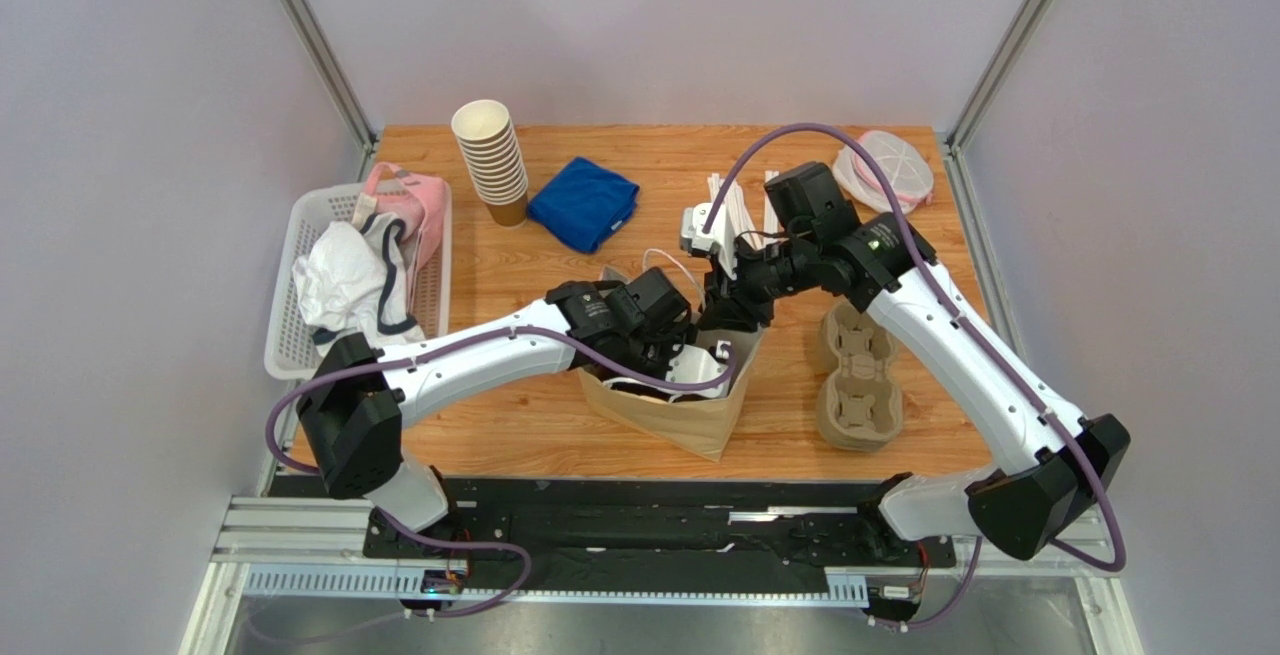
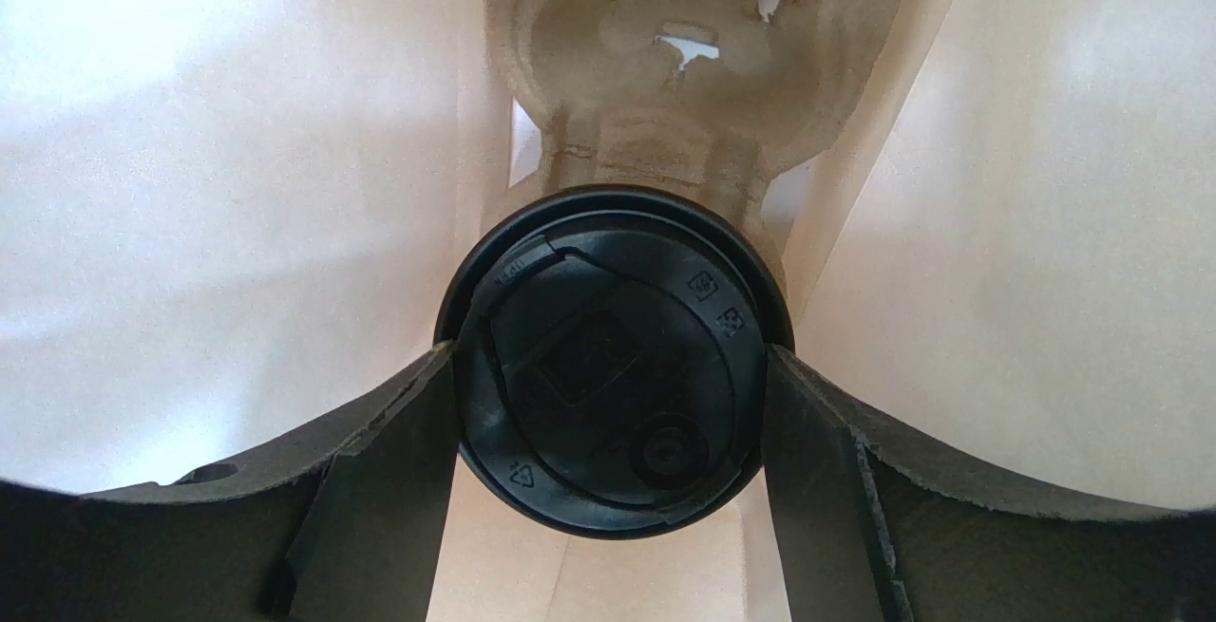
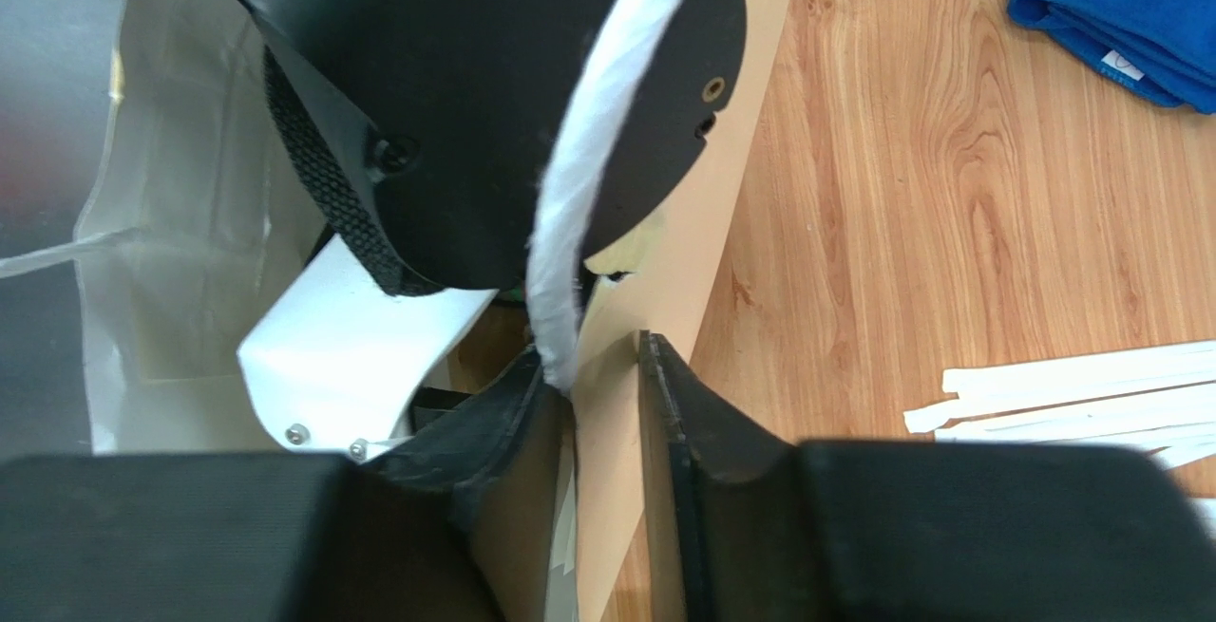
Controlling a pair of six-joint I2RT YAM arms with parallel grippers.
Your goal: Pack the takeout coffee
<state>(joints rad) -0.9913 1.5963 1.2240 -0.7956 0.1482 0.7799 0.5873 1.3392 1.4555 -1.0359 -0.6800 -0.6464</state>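
From above, the left gripper [image 1: 694,369] reaches down into the open mouth of a brown paper bag [image 1: 661,412] standing on the wooden table [image 1: 519,438]. The right gripper [image 1: 732,328] sits at the bag's far rim. The cup itself is hidden from this view by the bag and the arm.

The left wrist camera looks down inside the bag. The takeout coffee [image 2: 617,380] stands upright, and its round black lid fills the space between the two fingers [image 2: 386,473]. Each finger touches one side of the lid, so the jaws are clamped on the cup. Beyond the cup, a pulp carrier [image 2: 685,67] lies against the bag's far end, just beside the lid.

In the right wrist view, the right gripper [image 3: 597,366] is closing on the bag's upper edge, with the paper wall between its jaws but not yet squeezed. The bag's white rope handle [image 3: 585,181] rises right above the fingers. A blue cloth [image 3: 1128,10] and white strips [image 3: 1085,394] lie on the table, well apart from the bag.
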